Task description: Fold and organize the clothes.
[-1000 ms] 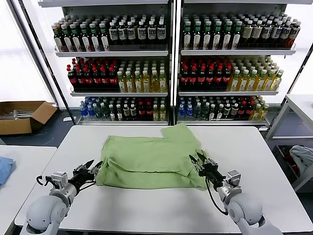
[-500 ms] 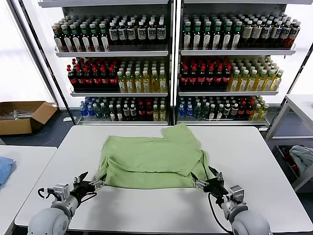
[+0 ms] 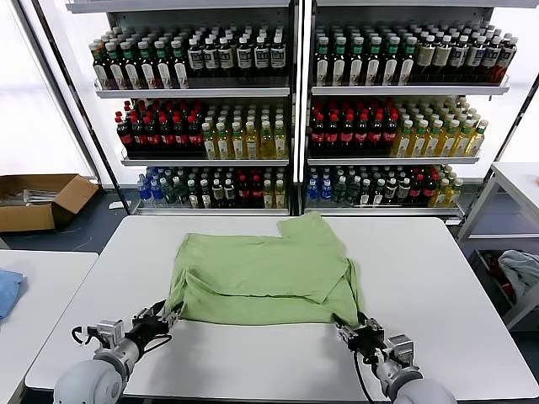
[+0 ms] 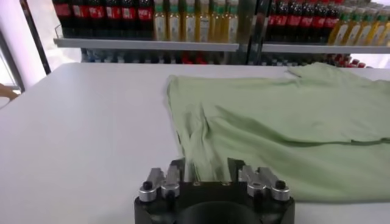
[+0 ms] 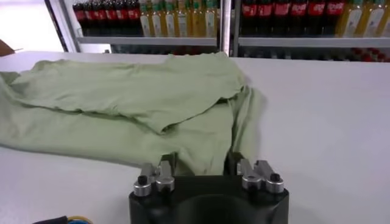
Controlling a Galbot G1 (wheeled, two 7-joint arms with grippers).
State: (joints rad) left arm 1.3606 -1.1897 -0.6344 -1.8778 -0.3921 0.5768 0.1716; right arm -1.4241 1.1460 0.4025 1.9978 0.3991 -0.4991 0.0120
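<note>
Polo shirt fabric was back between both sets of fingers, at the two near corners of the garment. The left end effector sat at the near left corner, and its wrist view showed the light green hem running in between the spread fingers; whether they had actually pinched it, I could not tell. The right end effector stood the same way at the near right corner, hem between its fingers, and again I could not say if it had closed.

A second before, both had been further up the worktop, over the folded edge. Half a second ago they had pulled back toward the robot's body and spread wide, just off the cloth. Since then they had eased in again to the shirt's near edge. The shirt itself had hardly shifted: it lay in the middle of the worktop, already doubled over once, a sleeve poking out at the far right toward the shelves of bottles.

I took this as one fold finished and the arms setting up for the next grab along the near hem.
</note>
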